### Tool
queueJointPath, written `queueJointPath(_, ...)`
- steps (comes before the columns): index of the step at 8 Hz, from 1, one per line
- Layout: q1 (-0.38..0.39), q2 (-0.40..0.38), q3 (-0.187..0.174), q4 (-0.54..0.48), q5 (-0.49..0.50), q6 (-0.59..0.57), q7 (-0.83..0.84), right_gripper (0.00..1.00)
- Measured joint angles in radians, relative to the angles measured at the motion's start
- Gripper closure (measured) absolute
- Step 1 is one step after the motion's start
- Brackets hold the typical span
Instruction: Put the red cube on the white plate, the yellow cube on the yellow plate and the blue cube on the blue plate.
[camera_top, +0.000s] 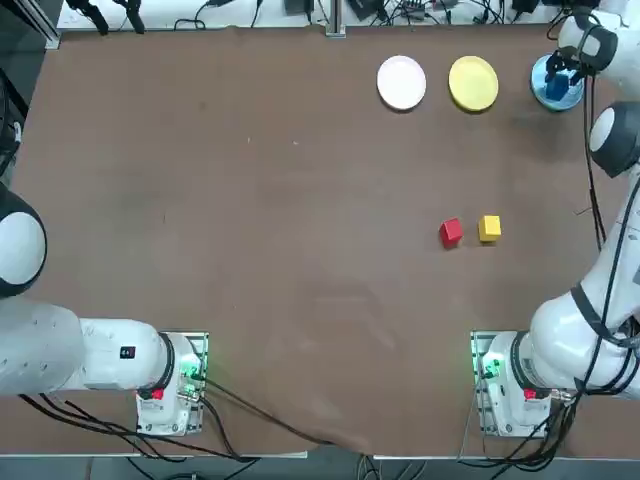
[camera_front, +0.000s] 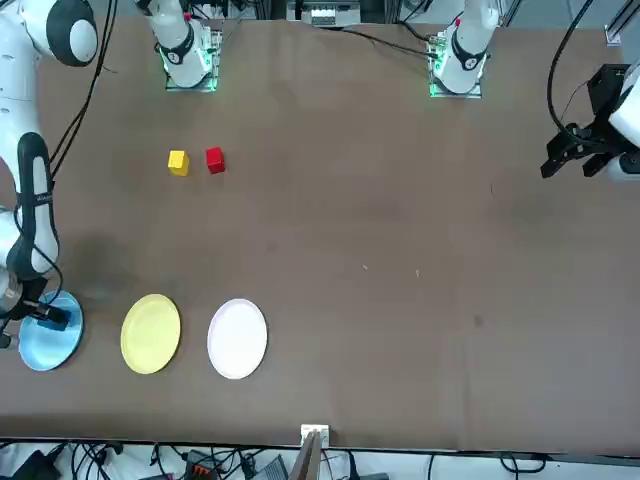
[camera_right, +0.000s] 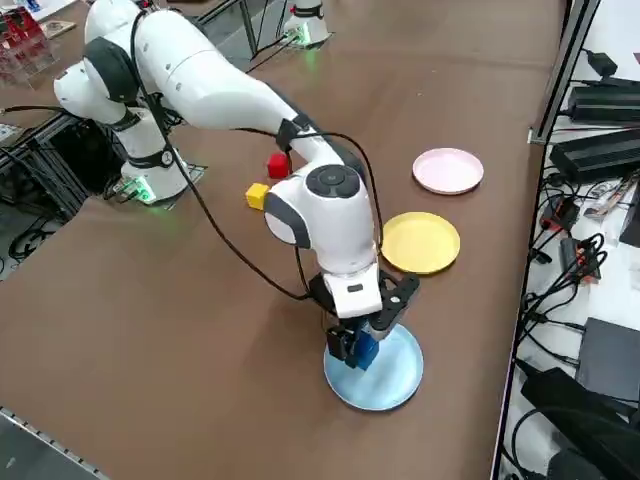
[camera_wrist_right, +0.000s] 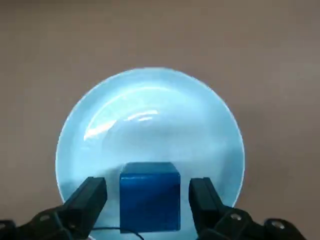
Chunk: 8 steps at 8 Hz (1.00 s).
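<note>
Right gripper: the black two-finger gripper (camera_wrist_right: 148, 207) is spread wide and grasps nothing; a gap shows on each side of the cube between its fingers.
Blue cube: the small solid dark-blue cube (camera_wrist_right: 150, 197) lies between the parted fingers, over the blue plate, and looks released onto it.
Blue plate: the round, flat, glossy sky-blue plate (camera_right: 374, 396) is under the gripper, at the far right of the table from the robot's side.
Yellow plate: the flat round yellow plate (camera_top: 473, 83) is just left of the blue one.
White plate: the flat round white plate (camera_top: 401, 82) is next, left of the yellow.
Yellow cube: the small solid yellow cube (camera_top: 489, 228) sits bare on the brown table (camera_top: 250, 250).
Red cube: the small bright-red cube (camera_top: 451, 233) is just beside it, on its left.
Coming move: probably straight up clear of the blue cube, then back toward the robot's base and leftward, where both remaining cubes lie.
</note>
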Motion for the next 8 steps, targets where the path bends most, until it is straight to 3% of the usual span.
queueJointPath(1, 0.003, -0.036, 0.001, 0.009, 0.000, -0.029, -0.005, 0.00)
queueJointPath(3, 0.014, -0.174, 0.023, 0.029, 0.006, -0.288, -0.009, 0.00)
queueJointPath(6, 0.037, -0.380, 0.123, 0.029, 0.021, -0.687, -0.008, 0.00)
queueJointPath(8, 0.057, -0.494, 0.168, -0.002, 0.028, -0.929, -0.009, 0.00)
